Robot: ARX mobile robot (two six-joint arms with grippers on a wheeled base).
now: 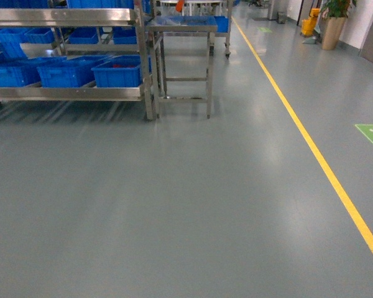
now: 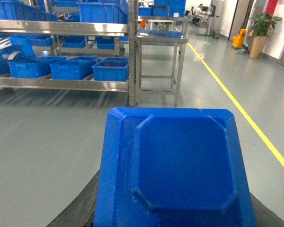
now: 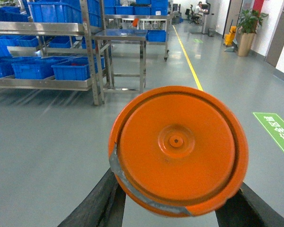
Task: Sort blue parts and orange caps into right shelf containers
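Blue part (image 2: 180,165) and orange cap (image 3: 179,149) are carried toward the shelf (image 1: 68,93).

Each piece is gripped close to its wrist camera: the blue part is clamped in the left gripper (image 2: 173,217), the orange cap in the right gripper (image 3: 175,208), whose dark fingers (image 3: 97,201) are seen at either side. Neither arm is shown in the head view. Blue containers (image 1: 118,71) are lined up on the low shelf, well apart across bare floor (image 1: 186,205). Nothing is judged deposited yet; approach and both placements are left.
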